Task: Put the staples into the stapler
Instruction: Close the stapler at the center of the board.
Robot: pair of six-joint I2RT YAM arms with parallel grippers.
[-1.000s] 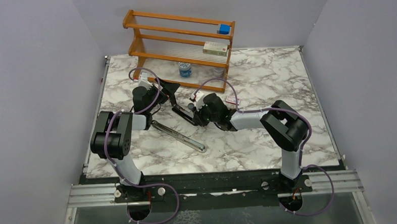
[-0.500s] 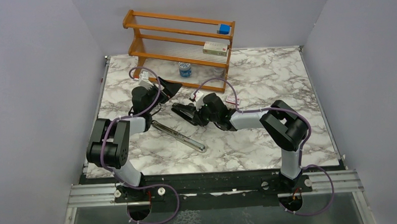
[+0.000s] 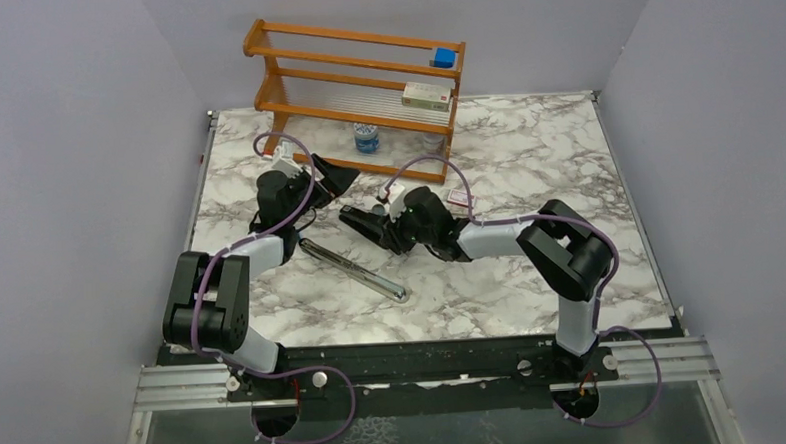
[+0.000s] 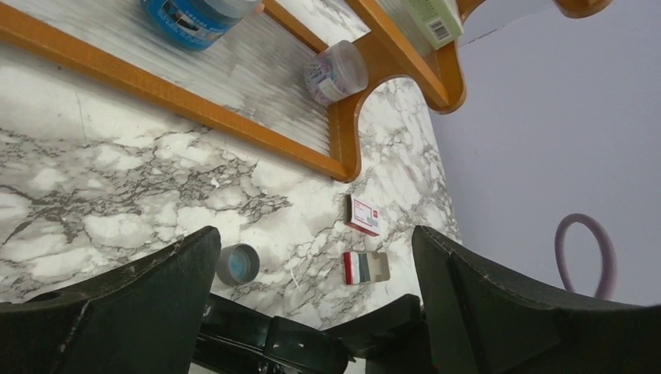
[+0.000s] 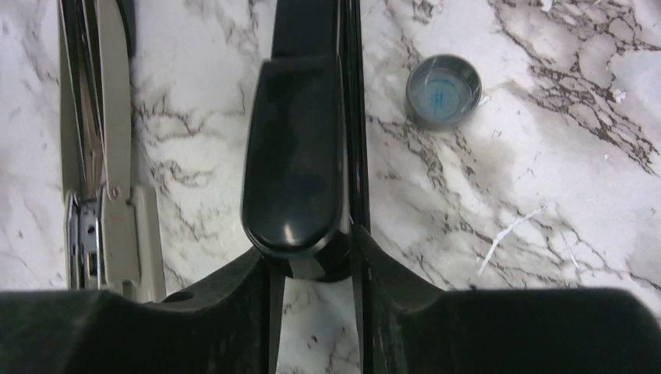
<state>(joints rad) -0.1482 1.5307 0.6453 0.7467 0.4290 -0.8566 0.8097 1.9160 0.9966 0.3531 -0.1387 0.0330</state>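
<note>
The right pincer point(image 5: 312, 261) sits narrow astride the stapler point(image 5: 292, 156) bar running straight ahead, grip unclear, silver channel point(image 5: 105, 117) parallel alongside; left pincer point(image 4: 316, 241) wide, empty.

The stapler point(image 3: 356, 272) lies on the marble, separate from the long silver channel; the glossy black bar point(image 5: 300, 156) runs straight ahead of the right gripper point(image 5: 312, 269), its rounded end right at the fingertips, between them; the silver channel point(image 5: 101, 156) lies parallel, just beside that gripper, at the left of its wrist view, open side up; whether staples sit inside it cannot be told.
</note>
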